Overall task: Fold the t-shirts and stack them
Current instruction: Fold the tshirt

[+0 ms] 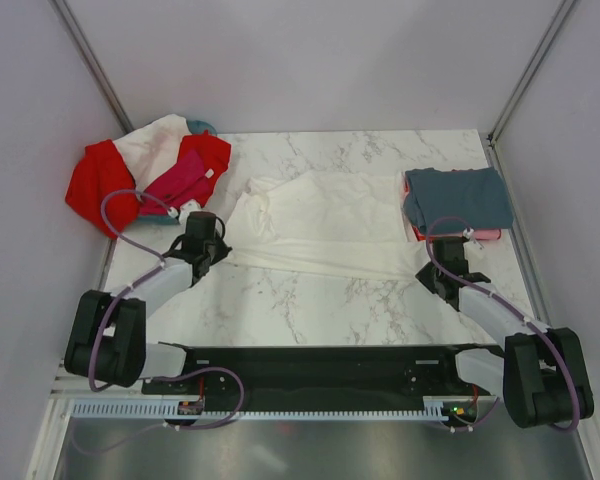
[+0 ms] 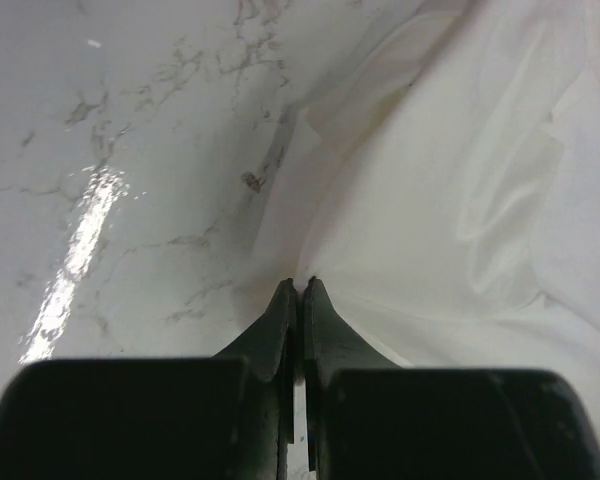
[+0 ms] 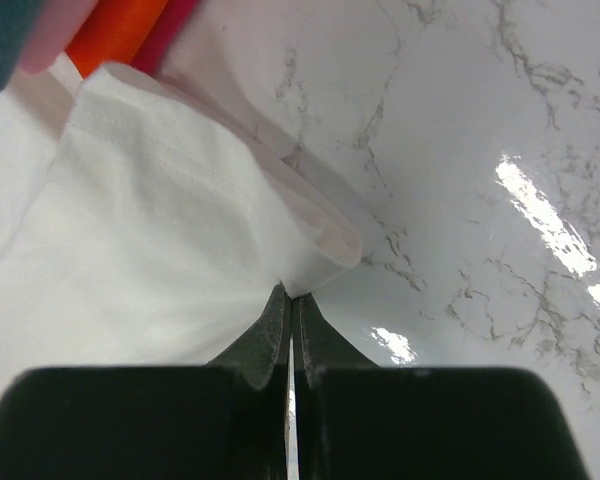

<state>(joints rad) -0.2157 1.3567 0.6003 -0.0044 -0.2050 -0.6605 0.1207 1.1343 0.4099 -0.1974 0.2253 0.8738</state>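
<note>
A white t-shirt (image 1: 320, 225) lies spread across the middle of the marble table. My left gripper (image 1: 223, 250) is shut on its near left corner; in the left wrist view the gripper (image 2: 300, 285) pinches the white cloth (image 2: 460, 200) at its edge. My right gripper (image 1: 427, 272) is shut on the near right corner, and the right wrist view shows its tips (image 3: 291, 292) closed on a folded hem of the white t-shirt (image 3: 150, 220). A folded slate grey-blue t-shirt (image 1: 458, 197) tops a stack with a coral pink one (image 1: 485, 235) beneath.
At the back left, red (image 1: 95, 180), white (image 1: 155, 140) and magenta (image 1: 180, 180) t-shirts are heaped over a teal one (image 1: 202, 127). The folded stack's coloured edges (image 3: 120, 30) show just beyond the right gripper. Grey walls enclose the table on three sides.
</note>
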